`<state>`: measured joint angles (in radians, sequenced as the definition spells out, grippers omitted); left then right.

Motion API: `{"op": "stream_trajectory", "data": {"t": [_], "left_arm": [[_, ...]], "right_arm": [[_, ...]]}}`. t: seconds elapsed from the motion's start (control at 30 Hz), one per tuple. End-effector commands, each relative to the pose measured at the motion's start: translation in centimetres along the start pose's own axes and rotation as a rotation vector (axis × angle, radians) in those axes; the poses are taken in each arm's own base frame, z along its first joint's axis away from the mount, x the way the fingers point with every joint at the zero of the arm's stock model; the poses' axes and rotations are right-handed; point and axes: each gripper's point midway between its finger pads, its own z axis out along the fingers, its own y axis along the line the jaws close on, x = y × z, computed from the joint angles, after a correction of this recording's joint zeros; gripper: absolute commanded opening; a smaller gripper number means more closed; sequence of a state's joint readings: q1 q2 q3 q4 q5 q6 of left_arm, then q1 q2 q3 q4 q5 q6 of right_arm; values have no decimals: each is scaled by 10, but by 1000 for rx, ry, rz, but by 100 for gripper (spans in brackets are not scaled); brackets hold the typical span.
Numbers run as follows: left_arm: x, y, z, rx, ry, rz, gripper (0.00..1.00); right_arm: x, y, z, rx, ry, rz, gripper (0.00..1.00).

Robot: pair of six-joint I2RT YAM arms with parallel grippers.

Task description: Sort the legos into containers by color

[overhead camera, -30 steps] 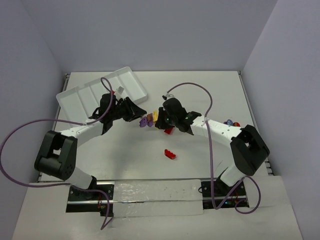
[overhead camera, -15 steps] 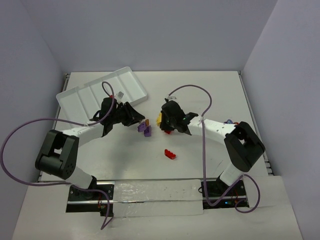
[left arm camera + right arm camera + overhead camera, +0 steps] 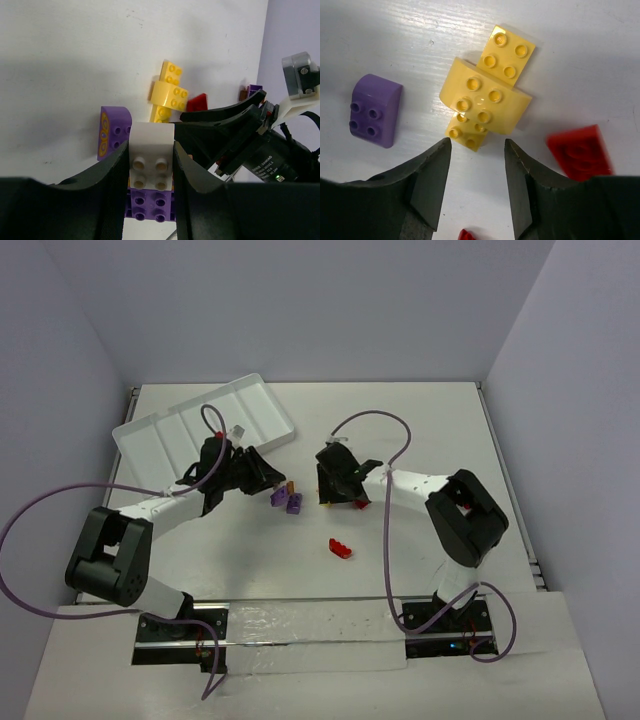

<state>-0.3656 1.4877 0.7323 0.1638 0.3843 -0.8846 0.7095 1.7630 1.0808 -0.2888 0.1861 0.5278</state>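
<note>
At the centre of the table (image 3: 420, 420), the two arms were found working close together, the left one close beside the white tray (image 3: 135, 432), which lay at the far left corner; no brick could be made out in its compartments from above. On inspection the left gripper (image 3: 151, 167) was closed to a narrow gap on a pale brick (image 3: 151, 137), which sat stacked on a purple brick (image 3: 149, 205) below it. The right gripper (image 3: 476, 152) had its jaws parted with nothing between them, poised just short of a yellow cluster (image 3: 487, 95) of joined bricks lying flat on the surface. A curved purple brick (image 3: 375, 111) lay near the cluster on one side and a red brick (image 3: 580, 151) near it on the other, neither touching it; a further red brick (image 3: 341, 548) lay apart, nearer the arm bases. Assessment: the step in hand appeared to be the pick of the yellow cluster. It would be done well by centring the jaws over the broad curved piece, lowering until the fingers (image 3: 427, 180) bracket its sides, and closing squarely so the joined pieces lift as one without swinging. The neighbouring bricks should not be nudged. The pale-on-purple stack mixed two colours and would likely need parting before any deposit.
</note>
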Motion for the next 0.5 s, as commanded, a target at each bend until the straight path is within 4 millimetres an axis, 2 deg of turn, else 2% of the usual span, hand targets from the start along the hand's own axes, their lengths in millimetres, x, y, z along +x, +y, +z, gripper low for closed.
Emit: {"op": "stream_trajectory", "data": {"t": [0.0,0.23,0.3,0.33,0.43,0.47], "left_arm": [[-27,-27,-4,23,-38,96,0],[-39,-28,-10,-9,-98,80,0],[-39,-32,-14,4,-114,69,0],[-39,-33,-15,7,-116,63,0],[-40,-37,-19,19,-127,58,0],[-40,-38,-20,23,-129,56,0]], "right_arm": [[-38,17,-39,-93,-116,11,54],[-70,62,-112,-404,-256,67,49],[-71,84,-129,-537,-247,53,55],[-70,93,-136,-591,-231,41,66],[-70,104,-139,-641,-208,32,80],[-71,107,-138,-645,-206,31,81]]}}
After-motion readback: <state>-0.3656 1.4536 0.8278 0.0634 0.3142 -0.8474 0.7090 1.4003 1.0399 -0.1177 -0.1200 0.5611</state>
